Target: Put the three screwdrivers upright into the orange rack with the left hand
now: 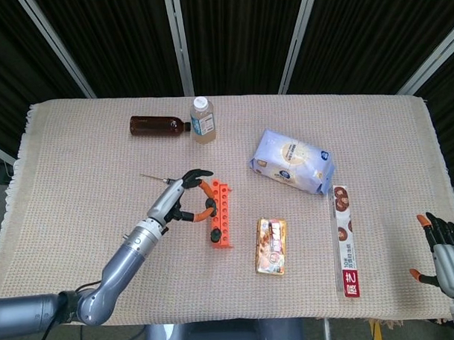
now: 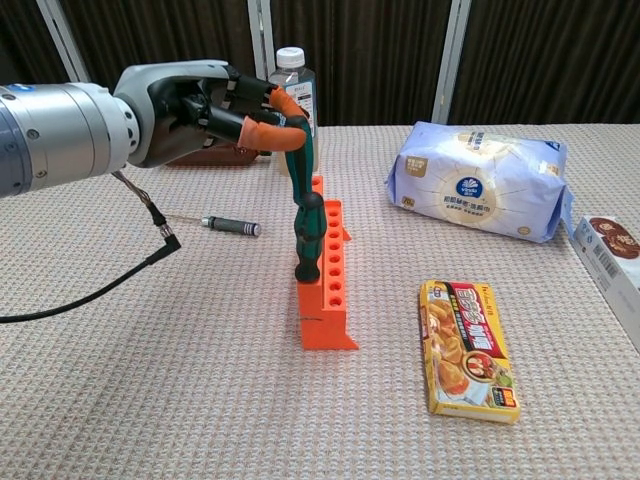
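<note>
The orange rack (image 2: 328,300) (image 1: 222,215) stands upright mid-table. One green-handled screwdriver (image 2: 308,238) stands in a hole on its near half. My left hand (image 2: 215,110) (image 1: 182,200) pinches a second green-handled screwdriver (image 2: 301,165) upright, low over the rack's far end, right behind the standing one; its tip is hidden. A third, thin dark screwdriver (image 2: 231,226) (image 1: 153,176) lies flat on the cloth left of the rack. My right hand (image 1: 445,256) hangs with fingers spread over the table's front right corner, holding nothing.
A brown bottle (image 1: 158,125) lies and a clear bottle (image 1: 202,119) stands at the back. A blue-white bag (image 2: 482,190) lies right of the rack, a yellow box (image 2: 468,348) in front of it, a long box (image 1: 344,239) further right. A black cable (image 2: 90,280) trails from my left arm.
</note>
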Robot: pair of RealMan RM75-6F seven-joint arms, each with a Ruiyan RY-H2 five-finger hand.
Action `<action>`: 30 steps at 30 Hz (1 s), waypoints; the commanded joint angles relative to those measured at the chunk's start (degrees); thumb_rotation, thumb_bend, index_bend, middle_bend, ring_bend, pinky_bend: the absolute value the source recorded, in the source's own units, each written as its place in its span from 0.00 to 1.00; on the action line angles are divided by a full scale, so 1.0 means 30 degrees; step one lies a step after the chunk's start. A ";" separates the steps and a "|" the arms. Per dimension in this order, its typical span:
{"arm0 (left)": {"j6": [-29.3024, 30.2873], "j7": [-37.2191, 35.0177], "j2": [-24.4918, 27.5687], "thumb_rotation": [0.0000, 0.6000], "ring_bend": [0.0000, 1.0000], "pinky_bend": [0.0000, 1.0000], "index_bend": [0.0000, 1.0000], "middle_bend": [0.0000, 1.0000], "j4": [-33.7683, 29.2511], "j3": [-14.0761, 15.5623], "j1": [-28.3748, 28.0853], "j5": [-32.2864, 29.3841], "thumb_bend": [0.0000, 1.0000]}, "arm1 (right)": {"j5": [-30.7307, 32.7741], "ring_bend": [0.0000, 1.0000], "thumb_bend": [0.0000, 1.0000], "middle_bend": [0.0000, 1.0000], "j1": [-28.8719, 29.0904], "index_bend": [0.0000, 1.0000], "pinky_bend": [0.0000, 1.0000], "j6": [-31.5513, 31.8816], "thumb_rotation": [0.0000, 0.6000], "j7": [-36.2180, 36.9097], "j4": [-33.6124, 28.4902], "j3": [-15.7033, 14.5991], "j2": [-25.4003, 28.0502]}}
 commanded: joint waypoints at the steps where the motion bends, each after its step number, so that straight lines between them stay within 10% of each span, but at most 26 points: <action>1: 0.0163 0.0169 -0.0288 1.00 0.00 0.00 0.67 0.12 0.0243 0.0230 0.0013 0.0219 0.39 | 0.0015 0.00 0.00 0.00 0.0018 0.00 0.00 -0.0036 1.00 0.0012 0.0013 0.0004 -0.0007; 30: 0.1119 0.1706 -0.2008 1.00 0.00 0.00 0.44 0.05 0.1645 0.1439 0.0393 0.2213 0.39 | 0.0166 0.00 0.00 0.00 0.0075 0.00 0.00 -0.0189 1.00 0.0050 0.0071 0.0039 -0.0024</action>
